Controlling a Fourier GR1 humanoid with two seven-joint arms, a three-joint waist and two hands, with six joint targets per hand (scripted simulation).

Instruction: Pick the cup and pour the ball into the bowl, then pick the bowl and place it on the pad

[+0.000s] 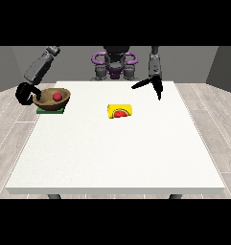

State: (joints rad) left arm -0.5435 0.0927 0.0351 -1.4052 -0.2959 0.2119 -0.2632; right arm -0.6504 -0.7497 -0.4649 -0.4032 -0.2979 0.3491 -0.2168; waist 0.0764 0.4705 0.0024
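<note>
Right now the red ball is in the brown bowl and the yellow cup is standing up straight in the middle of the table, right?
Not quite. The red ball is in the brown bowl, but the yellow cup lies on its side in the middle of the table, as the front view shows.

Tipped yellow cup (120, 111) mid-table; bowl (51, 99) far corner, view's left.

Single front view across the table (117, 158), high, facing the distant robot (114, 62)
</note>
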